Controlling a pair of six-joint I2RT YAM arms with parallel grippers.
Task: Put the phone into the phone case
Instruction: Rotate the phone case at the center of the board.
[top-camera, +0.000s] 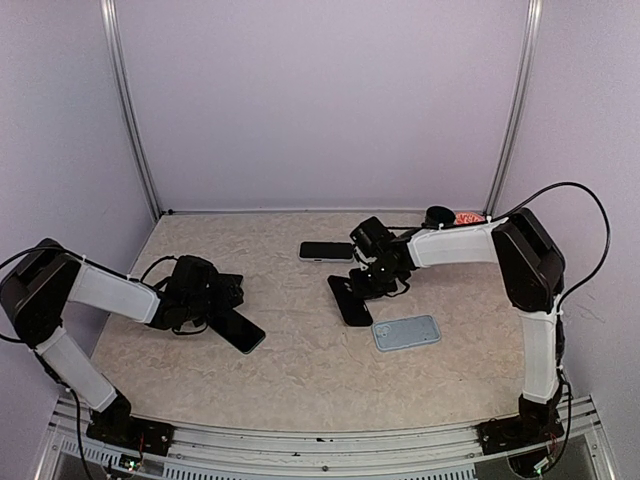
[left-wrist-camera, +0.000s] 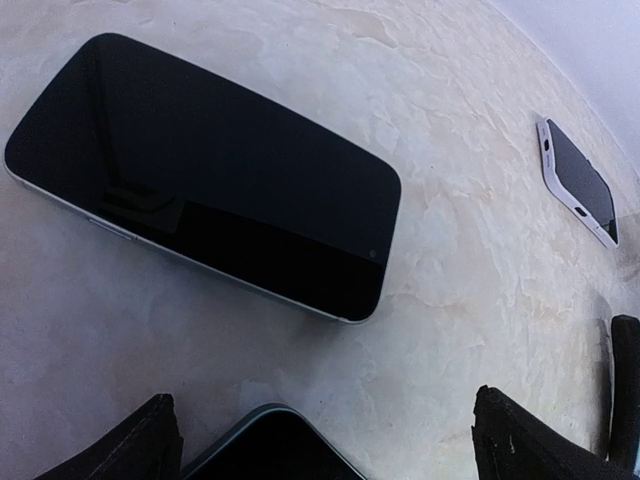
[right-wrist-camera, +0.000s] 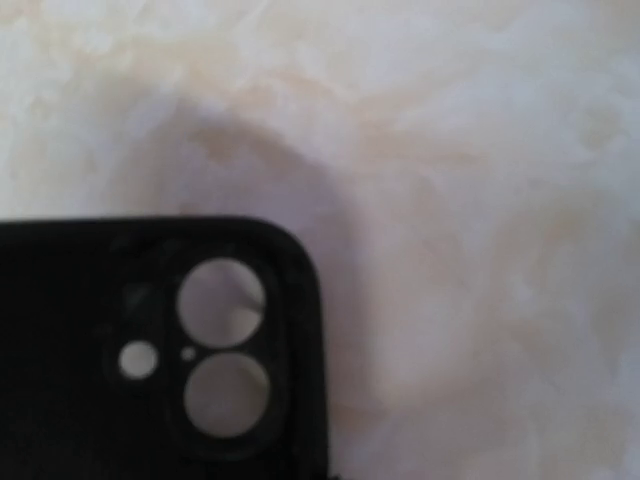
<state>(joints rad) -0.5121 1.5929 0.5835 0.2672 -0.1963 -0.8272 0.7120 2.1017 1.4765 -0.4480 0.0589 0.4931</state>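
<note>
A black phone (top-camera: 243, 332) (left-wrist-camera: 200, 180) lies flat, screen up, just ahead of my left gripper (top-camera: 228, 292) (left-wrist-camera: 335, 445). That gripper is open, its dark fingertips (left-wrist-camera: 150, 440) wide apart low over the table. The rounded corner of another dark slab (left-wrist-camera: 270, 445) shows between them at the frame's bottom edge. A black phone case (top-camera: 350, 300) (right-wrist-camera: 150, 350) with round camera cut-outs hangs tilted over the table and throws a shadow. My right gripper (top-camera: 377, 277) is shut on its near end. The right fingers themselves are out of the wrist view.
A light blue case (top-camera: 406, 332) lies flat in front of the right gripper. A second black phone (top-camera: 326, 251) (left-wrist-camera: 580, 180) rests at the middle back. A black round thing (top-camera: 437, 214) and a red object (top-camera: 468, 218) sit by the back wall.
</note>
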